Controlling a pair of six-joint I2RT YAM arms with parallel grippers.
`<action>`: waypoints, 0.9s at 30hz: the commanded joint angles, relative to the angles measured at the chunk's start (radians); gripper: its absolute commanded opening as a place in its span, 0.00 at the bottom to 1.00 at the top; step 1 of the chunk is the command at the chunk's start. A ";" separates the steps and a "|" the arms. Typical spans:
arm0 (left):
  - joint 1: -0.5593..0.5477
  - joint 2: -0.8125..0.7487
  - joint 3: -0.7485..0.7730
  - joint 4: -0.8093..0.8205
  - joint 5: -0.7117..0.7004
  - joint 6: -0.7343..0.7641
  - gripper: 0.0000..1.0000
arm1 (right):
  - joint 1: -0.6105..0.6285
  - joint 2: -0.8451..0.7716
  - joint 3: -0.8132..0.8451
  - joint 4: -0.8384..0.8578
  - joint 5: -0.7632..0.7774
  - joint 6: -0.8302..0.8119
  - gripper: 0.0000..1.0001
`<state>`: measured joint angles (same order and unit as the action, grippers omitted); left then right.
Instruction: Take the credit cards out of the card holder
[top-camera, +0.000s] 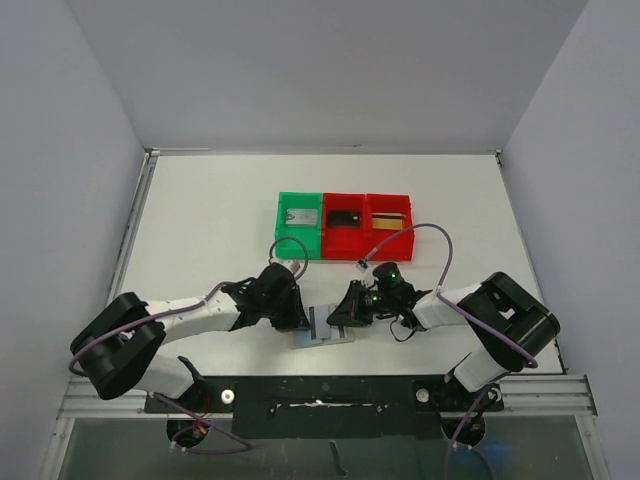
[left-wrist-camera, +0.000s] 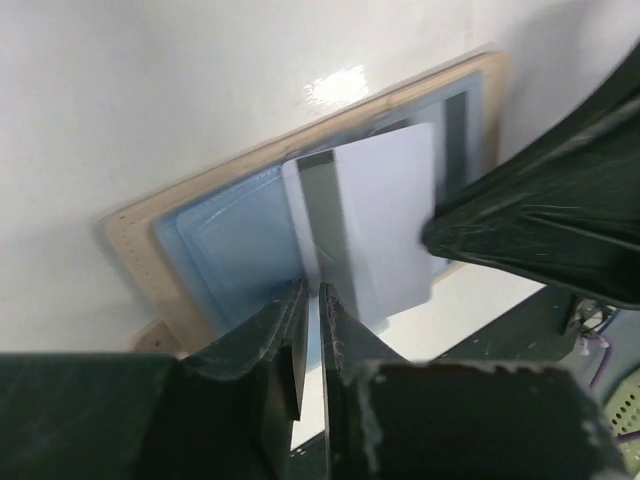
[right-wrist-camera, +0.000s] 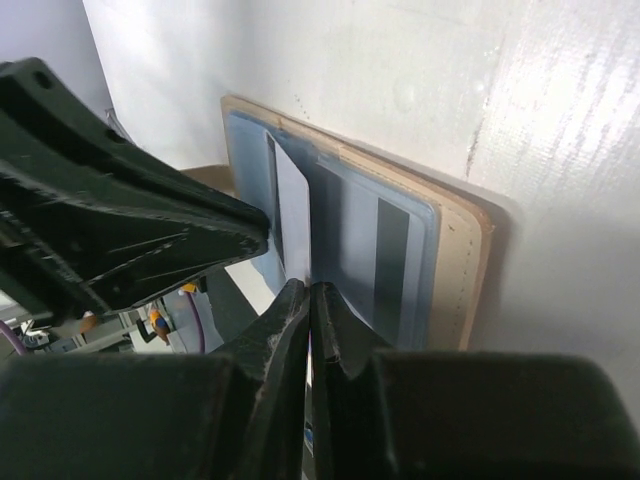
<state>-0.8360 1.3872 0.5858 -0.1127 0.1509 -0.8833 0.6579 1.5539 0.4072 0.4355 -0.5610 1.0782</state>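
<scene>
White table (top-camera: 200, 220), with a row of three bins (top-camera: 298, 246) well beyond the wallet (left-wrist-camera: 215, 250), toward the back. A silver card (top-camera: 301, 216), black card (top-camera: 345, 217) and gold card (top-camera: 390, 217) lie in them, one each.

The wallet lies open, blue side up, at the table's near edge, with both arms crowded over it. The right gripper (right-wrist-camera: 308, 290) is on the wallet's right. Its jaws are fully together, holding nothing that I can make out, and the tips are at the raised white card's right edge. The left gripper (left-wrist-camera: 315, 295) comes in from the wallet's left with its jaws nearly closed, and it looks to be pinching that card's corner. The card is partly out of its pocket and tilted up off the wallet.

Imo the trick now is to pull straight along the pocket, not up. The right tips should pin the wallet but stay off the card itself. A corner pinch is sketchy, since the card could twist and slip.
</scene>
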 joint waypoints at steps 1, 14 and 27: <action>-0.004 0.016 -0.021 0.018 -0.016 -0.013 0.08 | 0.012 0.002 0.013 0.077 0.000 0.013 0.04; -0.008 0.032 -0.070 0.009 -0.052 -0.019 0.03 | 0.056 0.073 0.024 0.170 0.015 0.068 0.22; -0.009 0.019 -0.069 -0.001 -0.065 -0.020 0.02 | 0.060 0.079 -0.024 0.287 0.048 0.131 0.06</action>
<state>-0.8364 1.3968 0.5449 -0.0750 0.1432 -0.9138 0.7097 1.6577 0.4053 0.6228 -0.5484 1.1851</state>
